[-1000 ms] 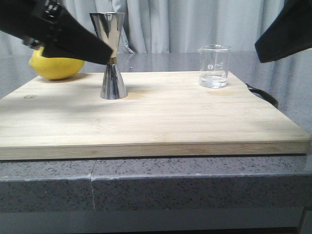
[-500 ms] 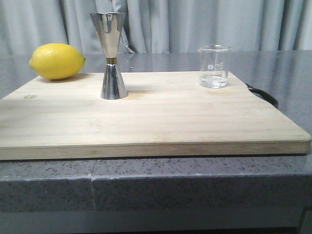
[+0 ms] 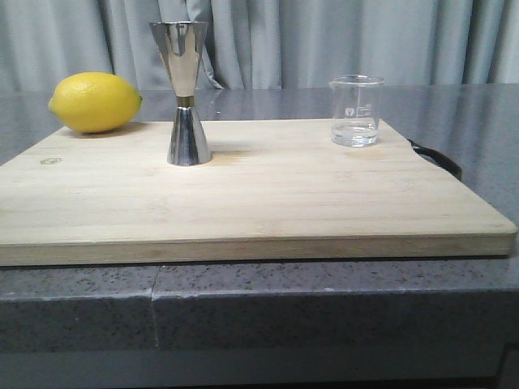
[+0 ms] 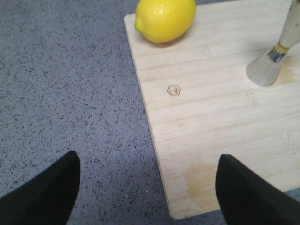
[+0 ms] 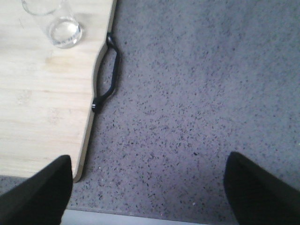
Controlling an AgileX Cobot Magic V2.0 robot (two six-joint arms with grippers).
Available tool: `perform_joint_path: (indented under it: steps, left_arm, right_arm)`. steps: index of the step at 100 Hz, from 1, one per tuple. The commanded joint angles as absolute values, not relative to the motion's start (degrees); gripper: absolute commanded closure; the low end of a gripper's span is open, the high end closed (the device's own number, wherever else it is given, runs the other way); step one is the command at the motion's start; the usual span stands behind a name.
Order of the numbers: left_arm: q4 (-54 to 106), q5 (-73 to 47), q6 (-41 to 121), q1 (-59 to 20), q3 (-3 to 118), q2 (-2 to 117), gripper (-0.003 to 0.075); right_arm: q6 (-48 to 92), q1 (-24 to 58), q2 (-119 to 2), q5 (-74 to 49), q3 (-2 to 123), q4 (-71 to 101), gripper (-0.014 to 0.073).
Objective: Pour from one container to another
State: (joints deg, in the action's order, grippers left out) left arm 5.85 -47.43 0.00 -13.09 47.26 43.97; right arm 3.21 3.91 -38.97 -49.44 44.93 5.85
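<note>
Both pincers (image 4: 147, 187) (image 5: 147, 187) gaped wide, empty. Risked toppling narrow-waisted steel jigger (image 3: 186, 93) or spilling glass beaker (image 3: 355, 110) through careless approach.

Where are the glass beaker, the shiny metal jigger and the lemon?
small clear glass beaker (image 3: 356, 121), front view, lower wall.
shiny steel hourglass jigger (image 3: 190, 142), front view, lower cone.
yellow lemon (image 3: 96, 102), front view, middle of its side.

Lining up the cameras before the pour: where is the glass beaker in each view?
Front view: beaker on the board's far right.
Left wrist view: not in it.
Right wrist view: beaker near the black handle.
Shared landmark: the wooden board, in all three.
</note>
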Motion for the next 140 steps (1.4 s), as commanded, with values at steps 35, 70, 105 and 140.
perform_joint_path:
  steps: [35,70,105,140]
  left_arm:
    - [6.15,-35.21,-2.26,-12.85,43.2,39.6,0.0234]
    - [5.95,-35.21,-2.26,-12.85,43.2,39.6,0.0659]
    - [0.96,-35.21,-2.16,-12.85,43.2,39.6,0.0739]
    - [0.96,-35.21,-2.16,-12.85,43.2,39.6,0.0739]
  right_arm:
    - [3.24,3.56,-33.83,-38.83,41.56,5.04,0.0071]
    - [3.24,3.56,-33.83,-38.83,41.56,5.04,0.0559]
    - [3.24,3.56,-33.83,-37.73,41.56,5.04,0.0653]
    - [3.24,3.56,-33.83,-37.98,41.56,5.04,0.0653]
